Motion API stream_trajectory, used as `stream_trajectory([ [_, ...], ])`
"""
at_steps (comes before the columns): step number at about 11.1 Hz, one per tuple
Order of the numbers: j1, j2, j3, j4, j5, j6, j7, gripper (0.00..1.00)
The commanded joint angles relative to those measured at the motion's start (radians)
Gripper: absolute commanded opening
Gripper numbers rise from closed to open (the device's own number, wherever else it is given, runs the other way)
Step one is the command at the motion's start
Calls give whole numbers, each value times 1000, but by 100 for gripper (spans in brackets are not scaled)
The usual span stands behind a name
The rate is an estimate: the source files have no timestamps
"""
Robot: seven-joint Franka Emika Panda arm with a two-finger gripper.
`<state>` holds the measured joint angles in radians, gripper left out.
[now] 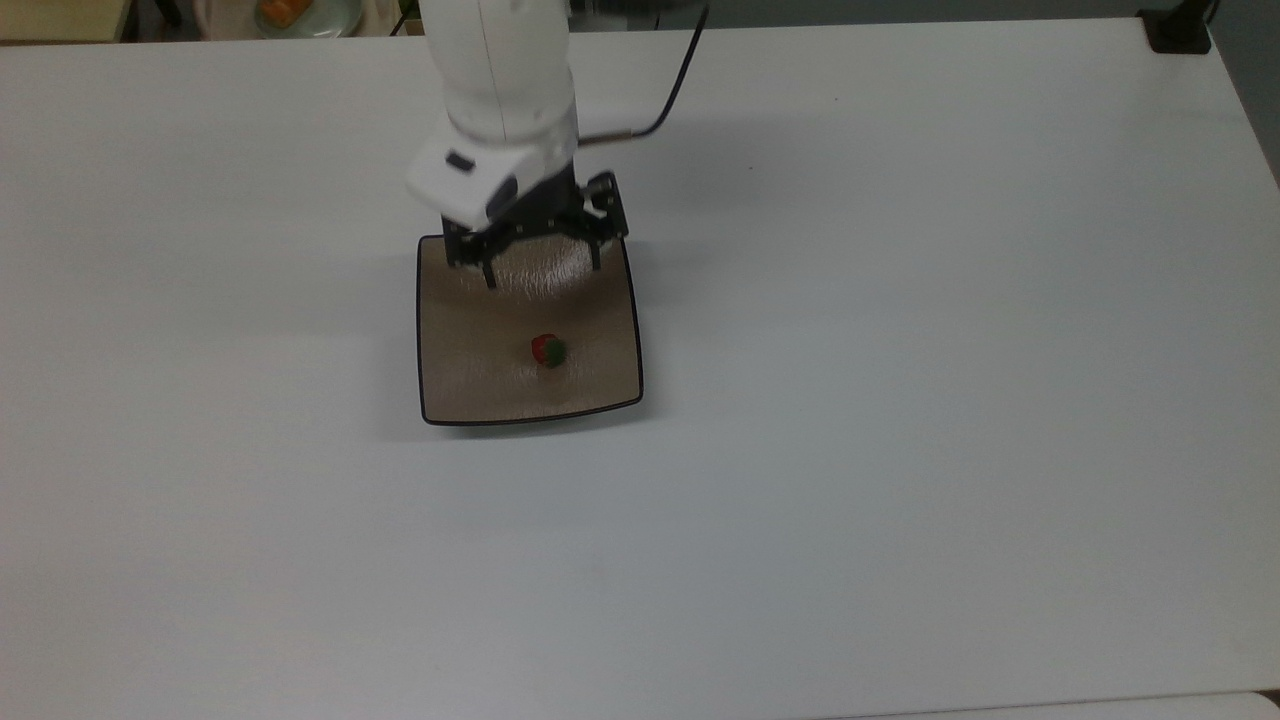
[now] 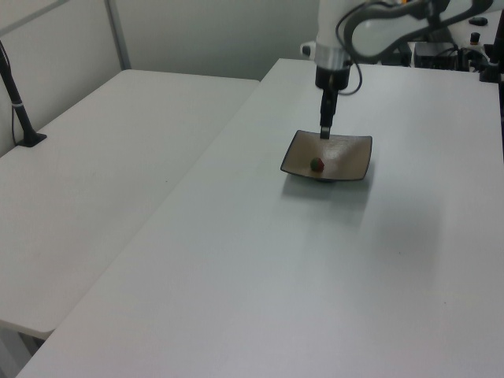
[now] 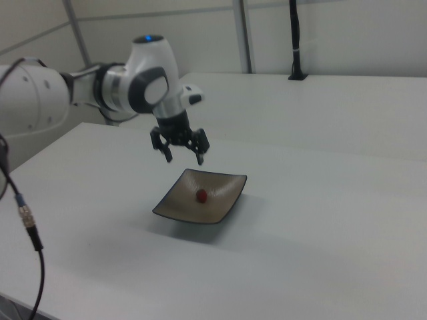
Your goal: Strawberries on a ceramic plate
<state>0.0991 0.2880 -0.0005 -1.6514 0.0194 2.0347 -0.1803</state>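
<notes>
Tiny red strawberry (image 1: pixel 547 349) with green cap, loose near the middle of the square brown ceramic plate (image 1: pixel 470 380).

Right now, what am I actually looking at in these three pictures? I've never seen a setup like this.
It is one white robot arm working over a large white table. The three pictures show the same moment: one camera looks straight down, the other two look across from opposite sides. At the arm's end is its tool, two black fingers that pinch things. The fingers are spread open and hold nothing, hanging above one edge of a square brown plate. On the plate lies a tiny red strawberry with a green cap, apart from the tool. A round pale dish sits beyond the table's far edge.
</notes>
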Motion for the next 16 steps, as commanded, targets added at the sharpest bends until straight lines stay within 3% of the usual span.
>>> stream_trajectory([
  [1, 33, -127, -4, -8, 7, -112, 105, 100],
  [4, 53, -219, -3, 25, 10, -295, 123, 100],
  [8, 64, -299, 4, 22, 13, -395, 228, 100],
  [16, 62, -308, 4, 18, 16, -381, 223, 100],
])
